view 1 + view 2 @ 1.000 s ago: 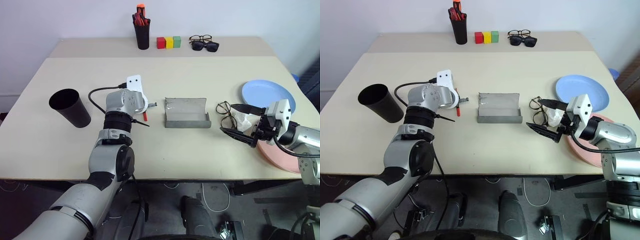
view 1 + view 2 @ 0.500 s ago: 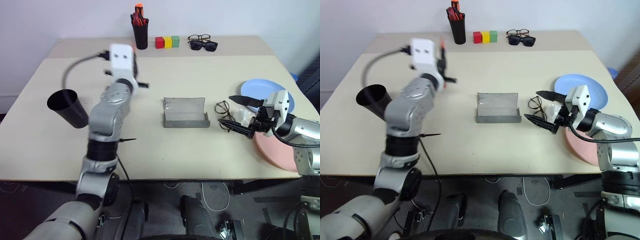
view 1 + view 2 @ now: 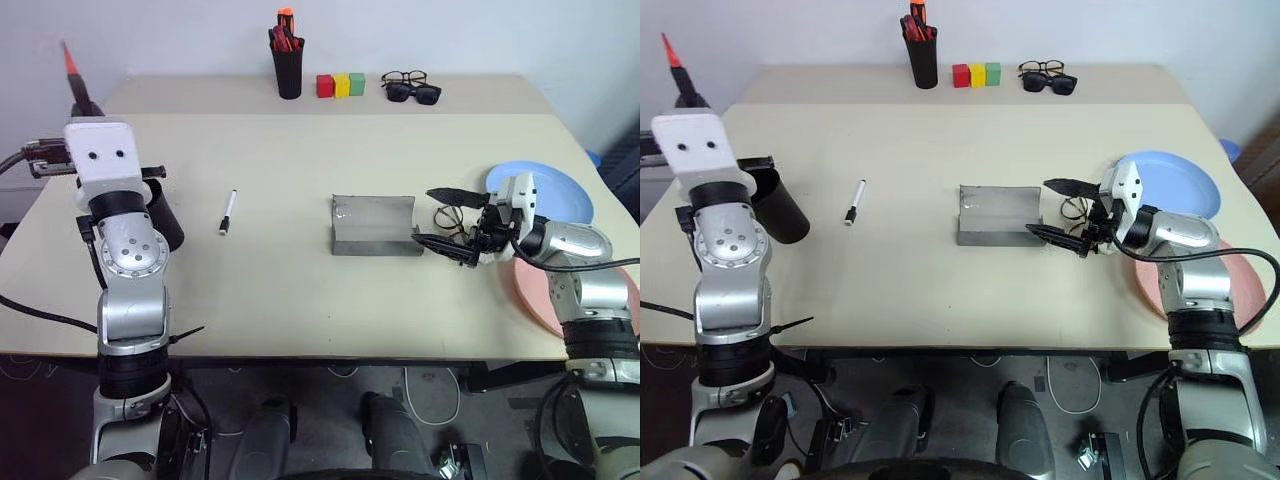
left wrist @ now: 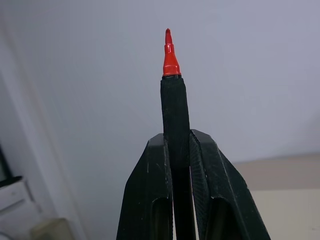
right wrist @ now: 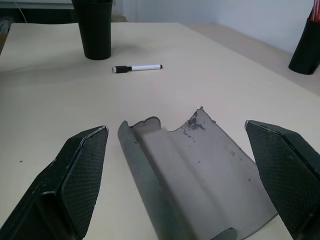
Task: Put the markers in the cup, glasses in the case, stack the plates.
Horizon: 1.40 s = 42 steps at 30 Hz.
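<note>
High above the table's left edge, the slim red marker with a black middle band [image 4: 174, 115] stands clamped in the left gripper [image 4: 180, 150] above the tapered black cup [image 3: 160, 222], while the right gripper [image 3: 446, 220], fingers spread wide, flanks the wire-framed glasses [image 3: 452, 218] beside the open grey felt case [image 3: 373, 226].

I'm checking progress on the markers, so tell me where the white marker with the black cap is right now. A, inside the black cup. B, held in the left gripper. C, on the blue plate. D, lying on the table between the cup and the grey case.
D: the white marker lies flat on the table, between the black cup and the open grey case; the left gripper holds the red marker instead.
</note>
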### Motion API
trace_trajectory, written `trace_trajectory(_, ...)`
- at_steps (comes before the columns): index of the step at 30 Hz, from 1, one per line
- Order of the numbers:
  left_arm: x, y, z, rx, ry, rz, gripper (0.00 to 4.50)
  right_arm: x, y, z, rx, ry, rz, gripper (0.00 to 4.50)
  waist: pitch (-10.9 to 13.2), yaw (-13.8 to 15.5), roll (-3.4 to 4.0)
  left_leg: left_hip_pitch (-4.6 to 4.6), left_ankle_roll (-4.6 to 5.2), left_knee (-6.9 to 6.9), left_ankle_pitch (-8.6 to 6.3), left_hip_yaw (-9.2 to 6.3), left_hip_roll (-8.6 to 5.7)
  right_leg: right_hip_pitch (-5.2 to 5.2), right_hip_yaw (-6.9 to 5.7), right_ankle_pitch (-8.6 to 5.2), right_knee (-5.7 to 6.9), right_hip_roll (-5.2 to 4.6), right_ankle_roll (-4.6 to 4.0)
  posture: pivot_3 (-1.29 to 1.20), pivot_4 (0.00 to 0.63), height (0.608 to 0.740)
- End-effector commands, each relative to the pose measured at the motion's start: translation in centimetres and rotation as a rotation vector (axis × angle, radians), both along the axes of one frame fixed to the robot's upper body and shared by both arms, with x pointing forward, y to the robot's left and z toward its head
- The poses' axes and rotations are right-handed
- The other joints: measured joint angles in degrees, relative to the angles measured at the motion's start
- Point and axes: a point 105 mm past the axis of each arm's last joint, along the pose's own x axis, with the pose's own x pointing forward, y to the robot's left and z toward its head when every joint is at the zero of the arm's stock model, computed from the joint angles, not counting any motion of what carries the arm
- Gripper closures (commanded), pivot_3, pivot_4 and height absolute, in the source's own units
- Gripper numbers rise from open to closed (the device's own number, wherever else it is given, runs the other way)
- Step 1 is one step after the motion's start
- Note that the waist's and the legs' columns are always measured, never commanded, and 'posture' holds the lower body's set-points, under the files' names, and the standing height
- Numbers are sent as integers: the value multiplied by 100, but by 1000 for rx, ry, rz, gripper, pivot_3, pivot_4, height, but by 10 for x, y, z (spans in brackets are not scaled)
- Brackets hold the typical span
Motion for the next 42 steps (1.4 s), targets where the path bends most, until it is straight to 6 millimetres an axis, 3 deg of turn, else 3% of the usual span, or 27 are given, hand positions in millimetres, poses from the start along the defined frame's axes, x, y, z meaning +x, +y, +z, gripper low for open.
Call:
trace_trajectory(1, 2, 3, 4, 11, -38, 22, 4488, 2, 3, 11, 5, -52, 16, 0, 0, -7, 0, 1, 0, -1, 0, 0, 0, -1, 0, 0, 1, 0, 0, 0, 150, 740)
trace_trajectory(13, 25, 5, -19, 4, -7, -34, 4488, -8, -7, 14, 0, -61, -22, 0, 0, -11, 1, -1, 0, -1, 0, 1, 0, -3, 0, 0, 2, 0, 0, 0, 150, 740)
trace_trajectory(17, 23, 8, -27, 7, 17, -39, 2703, -12, -14, 16, -5, -61, -48, 0, 0, -13, 1, -1, 0, -1, 0, 1, 0, -4, 0, 0, 2, 0, 0, 0, 150, 740)
trace_trajectory(22, 18, 7, -31, -12, 20, -72, 46, -13, -19, 17, -4, -56, -67, 0, -1, -14, 1, 0, 0, -1, 0, 1, 0, -4, 0, 0, 3, 0, 0, 0, 150, 740)
trace_trajectory(26, 15, 1, -28, -41, 12, -122, 46, -12, -21, 17, -3, -53, -76, 0, -1, -9, 1, -1, 0, 1, 0, 1, 0, -3, 0, 1, 3, 0, 0, 0, 150, 740)
trace_trajectory(34, 22, -29, -19, -118, 32, -283, 46, -9, -22, 17, 8, -59, -94, 0, -1, -7, 1, -1, 0, 0, 0, 1, 0, -2, 0, 0, 3, 0, 0, 0, 150, 740)
trace_trajectory(37, 34, -35, -25, -230, 135, -308, 46, -10, -24, 16, 8, -63, -107, 0, 0, -8, 0, -1, 0, 1, 0, 1, 0, -2, 0, 0, 2, 0, 0, 0, 150, 740)
trace_trajectory(42, 58, -51, -49, -431, 516, -348, 46, -12, -29, 17, 10, -77, -133, 0, 1, -17, -2, -3, 1, 4, 0, 1, 0, -1, -1, -3, 4, 0, 6, 0, 150, 740)
